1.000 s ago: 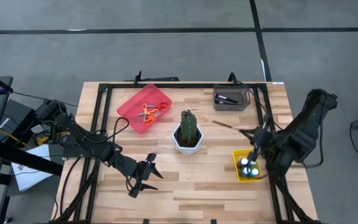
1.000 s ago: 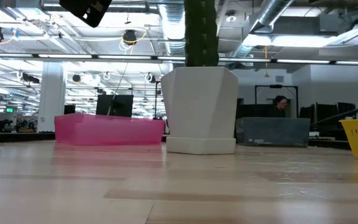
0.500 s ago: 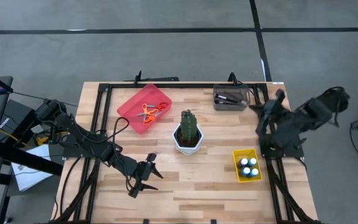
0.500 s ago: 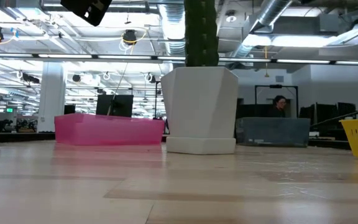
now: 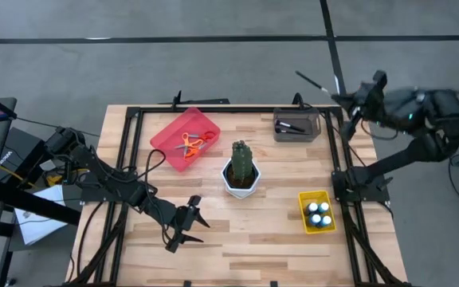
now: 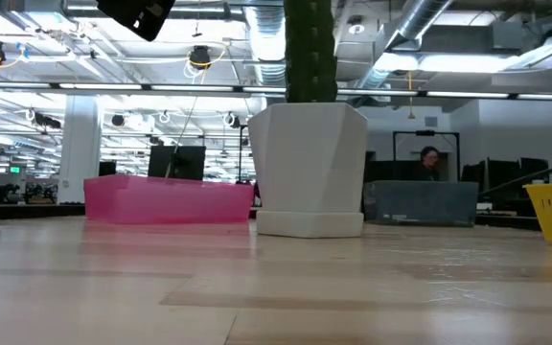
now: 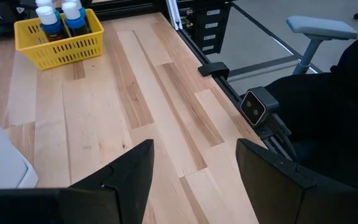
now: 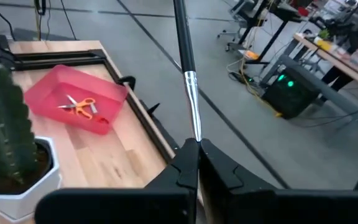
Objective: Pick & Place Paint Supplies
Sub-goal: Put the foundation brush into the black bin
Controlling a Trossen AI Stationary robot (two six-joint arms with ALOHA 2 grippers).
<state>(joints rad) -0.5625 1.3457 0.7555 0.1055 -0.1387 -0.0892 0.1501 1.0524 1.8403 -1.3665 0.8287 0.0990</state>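
Pinched near its metal ferrule by the right gripper (image 8: 191,163), raised beyond the grey bin (image 5: 296,126), the paintbrush (image 8: 187,68) looks light, thin, stiff and apt to pivot, while the left gripper (image 5: 183,226) waits spread, well apart from that bin.

A green cactus (image 5: 243,159) in a white pot (image 5: 240,184) stands mid-table.

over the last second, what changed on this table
The right gripper, jaws shut on a paintbrush, swung from above the yellow basket up and away past the table's far right corner, near the grey bin. The left gripper stayed open and parked near the front edge. The scissors in the red tray and the cactus did not move.
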